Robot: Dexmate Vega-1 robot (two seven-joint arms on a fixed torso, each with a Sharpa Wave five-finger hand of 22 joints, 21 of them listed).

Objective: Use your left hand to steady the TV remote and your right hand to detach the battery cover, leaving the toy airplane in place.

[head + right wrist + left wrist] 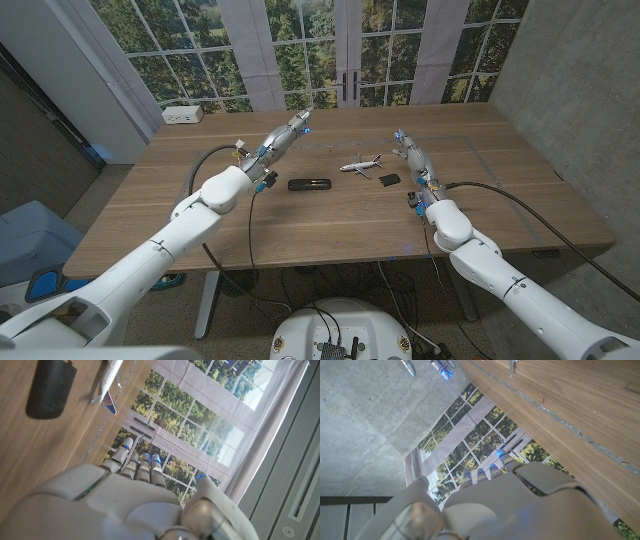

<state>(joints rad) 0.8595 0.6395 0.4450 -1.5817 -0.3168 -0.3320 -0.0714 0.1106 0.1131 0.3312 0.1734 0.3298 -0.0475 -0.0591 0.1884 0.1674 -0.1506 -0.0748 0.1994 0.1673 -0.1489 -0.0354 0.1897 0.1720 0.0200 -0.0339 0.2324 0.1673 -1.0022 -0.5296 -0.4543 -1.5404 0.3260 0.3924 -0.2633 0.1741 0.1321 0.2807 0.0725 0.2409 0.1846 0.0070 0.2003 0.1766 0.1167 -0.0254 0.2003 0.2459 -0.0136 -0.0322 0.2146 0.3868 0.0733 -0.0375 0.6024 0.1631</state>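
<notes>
Left hand (283, 136) and right hand (411, 157) empty, fingers extended; bare table (300, 225) around remote (309, 184).

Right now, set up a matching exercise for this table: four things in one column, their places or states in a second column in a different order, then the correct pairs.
Things
1. TV remote
2. toy airplane
3. battery cover
4. white box

Places or states
A. at the table's far left corner
B. small dark piece lying apart from the remote, nearest the right hand
C. white, lying between the remote and the right hand
D. long dark bar lying near the table's middle, just right of the left hand

Pairs: 1-D, 2-C, 3-B, 4-A
</notes>
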